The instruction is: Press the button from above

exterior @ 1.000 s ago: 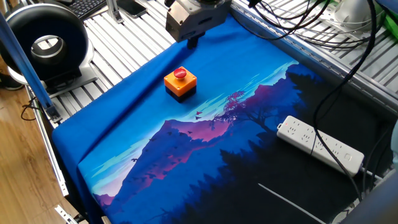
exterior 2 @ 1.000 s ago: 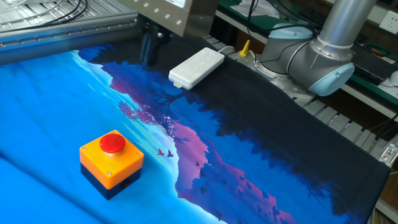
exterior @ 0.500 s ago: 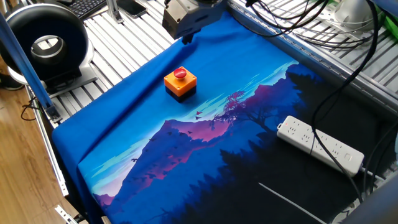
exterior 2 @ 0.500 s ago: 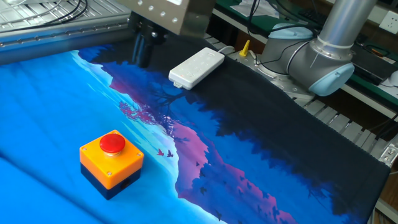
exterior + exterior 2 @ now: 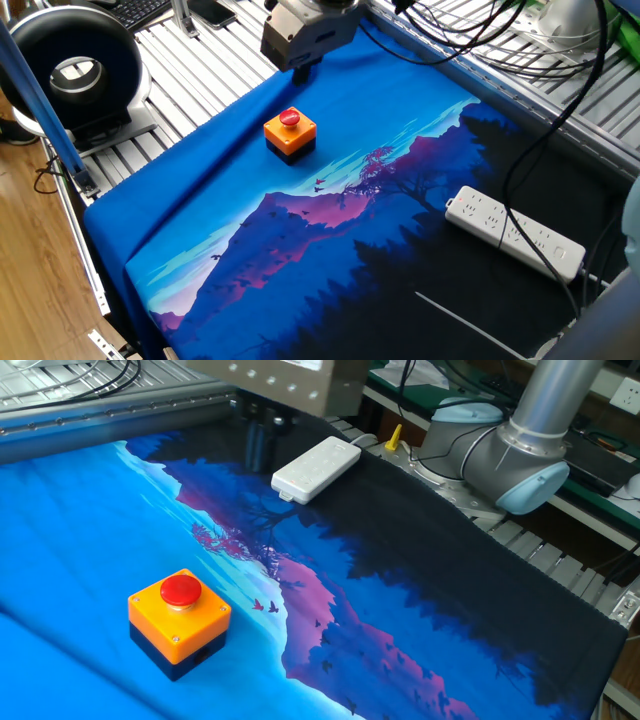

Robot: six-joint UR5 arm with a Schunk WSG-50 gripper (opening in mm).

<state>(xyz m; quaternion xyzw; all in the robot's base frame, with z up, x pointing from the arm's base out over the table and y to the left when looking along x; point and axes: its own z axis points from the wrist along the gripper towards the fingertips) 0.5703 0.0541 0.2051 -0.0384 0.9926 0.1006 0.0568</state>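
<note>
The button is a round red cap on a small orange box with a black base. It stands on the blue printed cloth towards the far left. It also shows in the other fixed view, at the front left. My gripper hangs above the cloth behind the button, apart from it and not over it. In the other fixed view its dark fingers point down near the cloth's back edge. No view shows a clear gap or contact at the fingertips.
A white power strip lies on the dark part of the cloth; it also shows in the other fixed view. A black round device stands left of the table. Cables run along the back. The arm's base stands at the back right.
The gripper has shifted sideways behind the button, a little away and then back past its earlier spot. Its height looks about the same. The button has not moved.
</note>
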